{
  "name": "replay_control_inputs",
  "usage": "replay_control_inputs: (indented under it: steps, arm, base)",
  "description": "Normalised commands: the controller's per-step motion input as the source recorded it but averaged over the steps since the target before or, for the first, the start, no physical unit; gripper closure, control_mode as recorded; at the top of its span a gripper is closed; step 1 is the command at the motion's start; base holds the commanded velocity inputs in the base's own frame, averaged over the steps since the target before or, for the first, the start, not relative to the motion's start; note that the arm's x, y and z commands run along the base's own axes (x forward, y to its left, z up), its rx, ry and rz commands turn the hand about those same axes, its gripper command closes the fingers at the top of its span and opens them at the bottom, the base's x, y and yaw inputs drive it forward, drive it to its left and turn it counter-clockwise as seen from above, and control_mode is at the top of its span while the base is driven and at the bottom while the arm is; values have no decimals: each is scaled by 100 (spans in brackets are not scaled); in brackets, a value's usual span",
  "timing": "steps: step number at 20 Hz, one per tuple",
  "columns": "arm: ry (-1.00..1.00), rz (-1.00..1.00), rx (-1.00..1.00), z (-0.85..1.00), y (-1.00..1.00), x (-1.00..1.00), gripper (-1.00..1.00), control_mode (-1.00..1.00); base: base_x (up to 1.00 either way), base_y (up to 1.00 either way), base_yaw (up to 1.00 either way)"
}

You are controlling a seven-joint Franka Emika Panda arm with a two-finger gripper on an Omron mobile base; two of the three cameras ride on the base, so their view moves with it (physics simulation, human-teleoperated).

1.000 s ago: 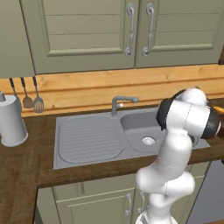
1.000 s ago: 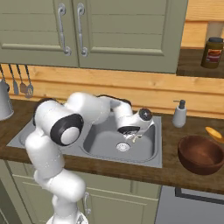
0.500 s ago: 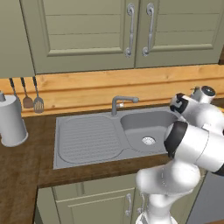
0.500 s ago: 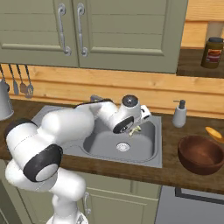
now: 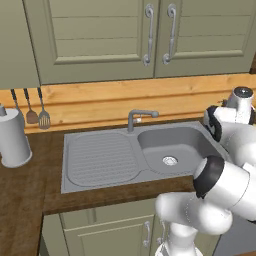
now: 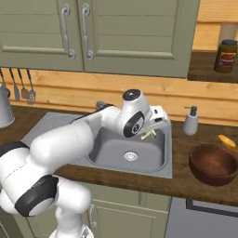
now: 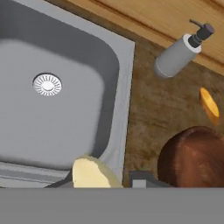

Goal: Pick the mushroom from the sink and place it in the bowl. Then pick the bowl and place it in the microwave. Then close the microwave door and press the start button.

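Note:
My gripper (image 6: 150, 134) is shut on the small tan mushroom (image 6: 146, 136) and holds it in the air above the right side of the grey sink (image 6: 104, 160). In the hand view the mushroom's pale cap (image 7: 89, 174) sits between the fingertips at the bottom, over the sink's right rim (image 7: 127, 100). The dark reddish-brown bowl (image 6: 213, 163) stands on the counter to the right of the sink and looks empty; its rim (image 7: 192, 157) is close beside the mushroom in the hand view. The microwave and its door are out of view.
A grey soap dispenser (image 6: 190, 122) stands behind the sink's right corner, and an orange piece (image 6: 228, 142) lies behind the bowl. The curved tap (image 5: 137, 118) rises at the back. A paper roll (image 5: 14, 137) and hanging utensils (image 5: 32, 107) are far left.
The arm has swung right and risen, carrying the mushroom from low over the drain up toward the sink's right edge, nearer the bowl.

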Motion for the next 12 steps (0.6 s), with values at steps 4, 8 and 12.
replay_control_inputs:
  steps: [4, 8, 12]
  arm:
    - [0, -31, 6, 1, -83, -1, 100, -100]
    - [0, -21, 7, 1, -97, 0, 100, -100]
    - [2, -22, 11, 27, -95, -9, 100, -100]
  base:
    - [0, 0, 0]
    - [0, 0, 0]
    - [0, 0, 0]
